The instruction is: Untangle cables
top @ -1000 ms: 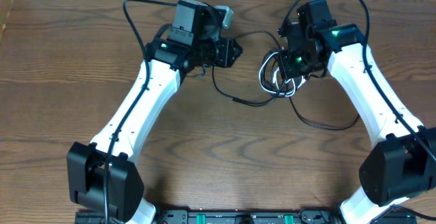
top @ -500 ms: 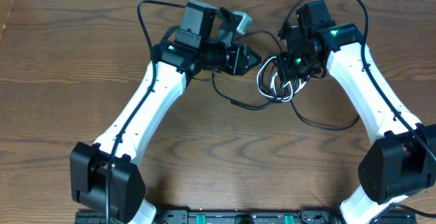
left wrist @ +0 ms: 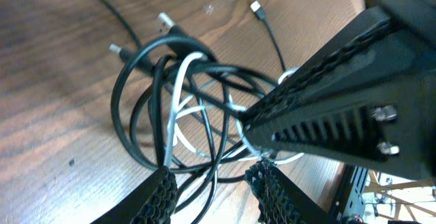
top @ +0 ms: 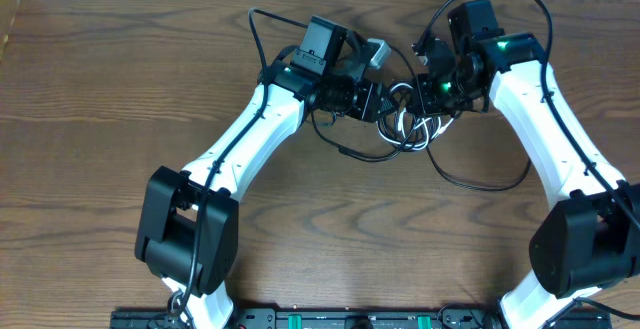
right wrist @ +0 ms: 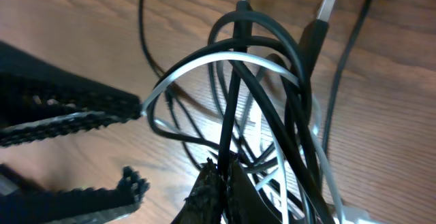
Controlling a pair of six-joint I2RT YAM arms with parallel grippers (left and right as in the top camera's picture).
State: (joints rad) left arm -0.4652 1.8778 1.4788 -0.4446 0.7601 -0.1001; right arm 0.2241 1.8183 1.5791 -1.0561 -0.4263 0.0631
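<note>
Right gripper is shut tight on the cables, pinching black strands of the tangle so that the bundle hangs from its fingertips. Left gripper stands partly open right against the same bundle, its two fingers apart; black strands run down into the gap between them, and nothing looks clamped there. From the right wrist view the white cable arcs across the black loops and touches the tip of one left finger. The tangle sits between the two grippers at the far middle of the table, black and white loops wound through one another. One black strand trails toward the near side and ends just left of the bundle; another sweeps out in a wide loop to the right.
</note>
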